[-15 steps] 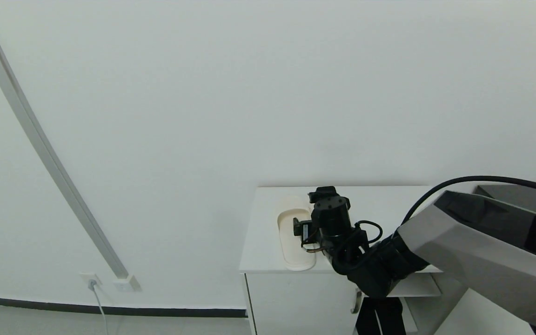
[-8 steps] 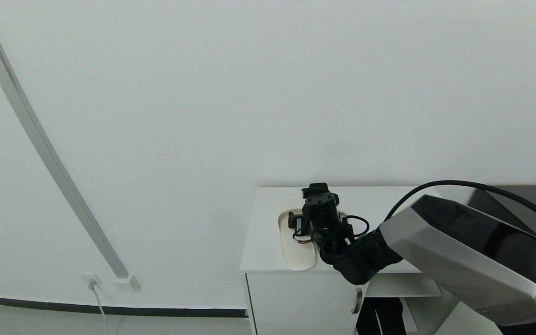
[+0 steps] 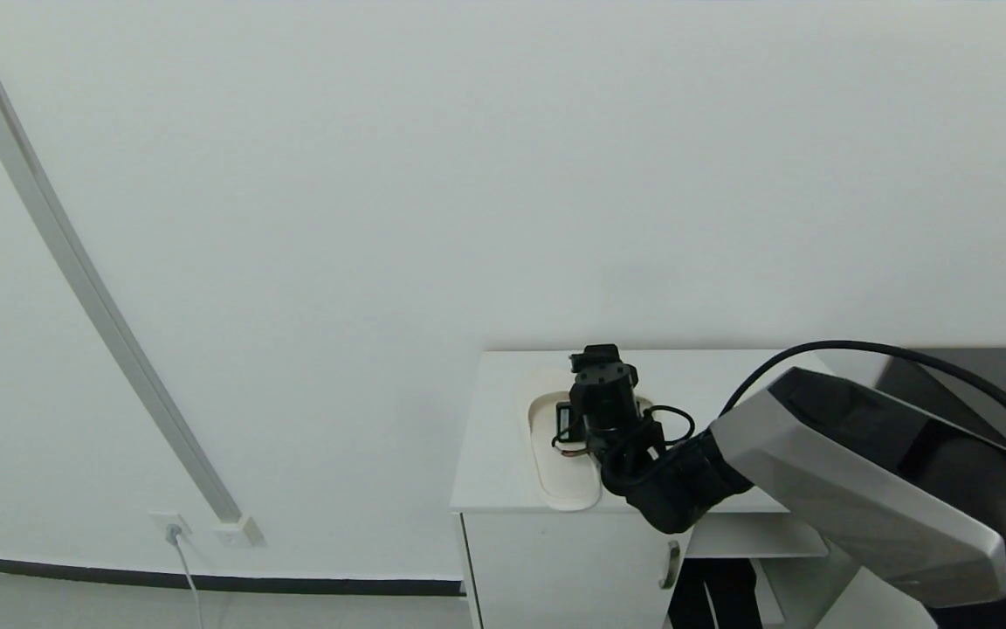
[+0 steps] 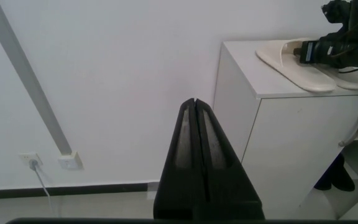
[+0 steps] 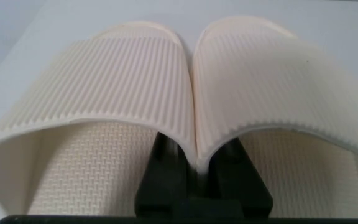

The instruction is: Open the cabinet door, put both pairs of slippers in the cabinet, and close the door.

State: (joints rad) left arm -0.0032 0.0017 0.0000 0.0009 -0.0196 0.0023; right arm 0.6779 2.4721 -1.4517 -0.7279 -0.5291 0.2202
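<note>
Starting on your left, the left gripper point(image 4: 194, 146) hangs well out from the cabinet point(image 4: 272, 143), its two fingers pressed flat together with nothing between them, so it plays no part just now. Up and to the right of that hand, the cream slippers point(image 3: 560, 476) lie side by side on the cabinet's top near its front left corner, toes pointing away from the right gripper point(image 5: 196, 171). That hand sits at the heel end of the pair with one finger inside each slipper. The fingers point(image 5: 160, 168) are drawn nearly together, pinching the two touching inner edges of the straps between them. I judge this to be the grasp before the lift. The hold is on soft edges only, so if you lift fast or roll the wrist, one slipper may slide out of the pinch and fall off the cabinet edge near the hand. Below and to the right of the hand, past the door with the handle point(image 3: 669, 563), the cabinet stands open, with a shelf point(image 3: 765, 540) showing and a dark shape point(image 3: 713, 603) lower down that I cannot make out. On the way down there, keep the hanging soles away from the top's front lip and the shelf edge, since a snag could pry the pair from the fingers
</note>
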